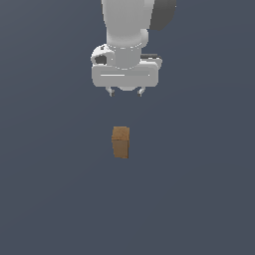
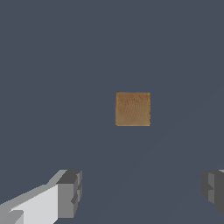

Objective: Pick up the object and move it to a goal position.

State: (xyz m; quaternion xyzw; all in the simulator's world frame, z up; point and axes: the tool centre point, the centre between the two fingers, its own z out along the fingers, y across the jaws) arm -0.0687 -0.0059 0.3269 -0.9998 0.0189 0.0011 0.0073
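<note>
The object, a small wood-brown rectangular block (image 1: 120,142), stands upright on the dark grey floor, slightly taller than wide. My white gripper (image 1: 126,92) hangs above and behind it, well clear of it, fingers pointing down and spread apart with nothing between them. In the wrist view the block's top face (image 2: 133,109) shows as a brown square, apart from the gripper (image 2: 142,192). One grey fingertip (image 2: 70,192) and the other fingertip (image 2: 214,190) stand wide apart, empty.
A plain dark grey floor (image 1: 199,199) spreads all around the block. No other objects or edges show.
</note>
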